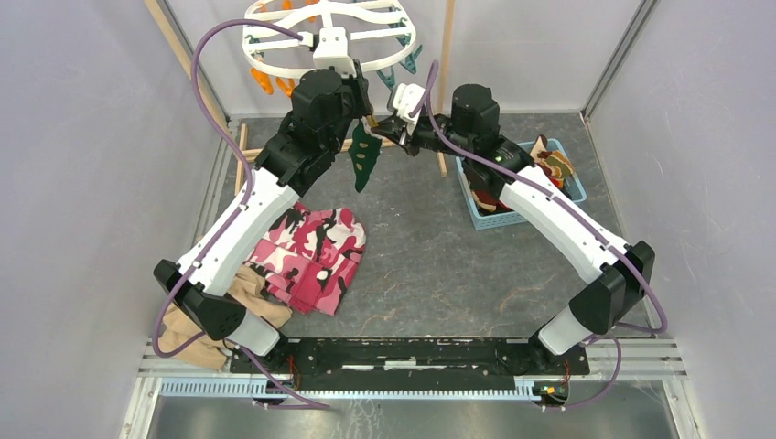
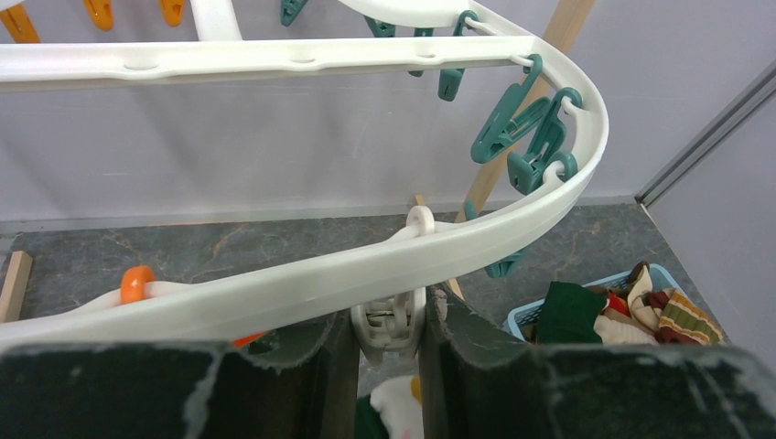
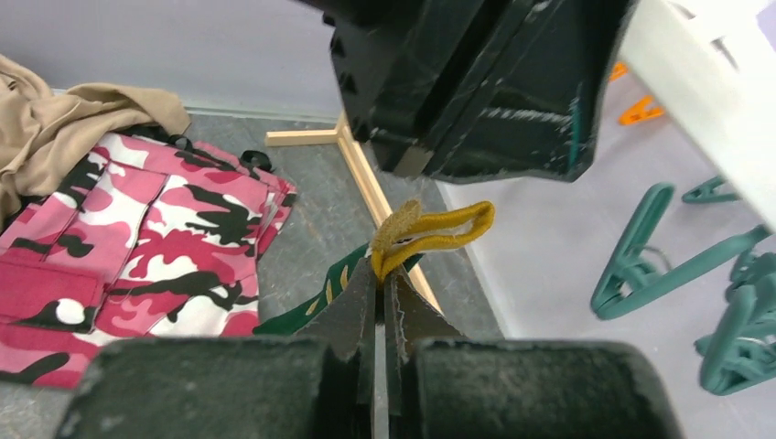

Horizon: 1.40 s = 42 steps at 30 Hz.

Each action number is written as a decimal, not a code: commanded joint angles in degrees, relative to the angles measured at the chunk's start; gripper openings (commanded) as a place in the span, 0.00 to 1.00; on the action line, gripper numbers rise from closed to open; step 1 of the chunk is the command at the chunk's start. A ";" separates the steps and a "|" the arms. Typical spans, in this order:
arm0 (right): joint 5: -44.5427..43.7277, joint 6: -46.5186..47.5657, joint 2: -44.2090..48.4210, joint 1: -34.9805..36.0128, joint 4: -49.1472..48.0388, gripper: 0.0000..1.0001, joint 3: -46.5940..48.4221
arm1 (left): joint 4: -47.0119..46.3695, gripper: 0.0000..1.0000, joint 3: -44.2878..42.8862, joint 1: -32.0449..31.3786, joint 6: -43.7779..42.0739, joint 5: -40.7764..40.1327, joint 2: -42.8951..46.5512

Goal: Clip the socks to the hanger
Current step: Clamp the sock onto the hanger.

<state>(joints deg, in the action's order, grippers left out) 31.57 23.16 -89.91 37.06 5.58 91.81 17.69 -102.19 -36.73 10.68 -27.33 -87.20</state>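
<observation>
The white oval hanger [image 1: 302,37] hangs at the back, with orange and teal clips; its rim [image 2: 384,265] crosses the left wrist view. My left gripper [image 2: 389,334] is shut on a white clip [image 2: 392,325] that dangles from that rim. My right gripper [image 3: 380,274] is shut on the yellow cuff of a dark green sock [image 3: 430,230], just under the left gripper. The sock [image 1: 365,157] hangs down between the two grippers in the top view. More socks [image 1: 549,165] lie in the blue basket.
A blue basket [image 1: 483,212] stands at the right back. A pink camouflage garment [image 1: 316,256] lies on the table left of centre, with a tan cloth [image 1: 247,293] beside it. Wooden stand poles [image 1: 446,55] rise behind the hanger. Teal clips [image 3: 659,265] hang close to the right.
</observation>
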 commanded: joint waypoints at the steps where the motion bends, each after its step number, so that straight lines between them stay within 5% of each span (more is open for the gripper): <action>1: -0.39 -0.92 -1.34 0.12 -4.10 0.00 3.76 | -1.24 0.10 -1.89 0.17 1.94 0.59 2.25; 42: -1.24 2.69 -5.47 0.22 -4.92 0.00 10.12 | -1.11 0.09 -1.43 0.17 2.98 1.84 1.87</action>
<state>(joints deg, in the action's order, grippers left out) 31.38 25.32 -95.48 37.08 2.59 99.31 17.69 -102.19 -36.71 11.03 -26.33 -86.83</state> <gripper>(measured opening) 0.021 0.324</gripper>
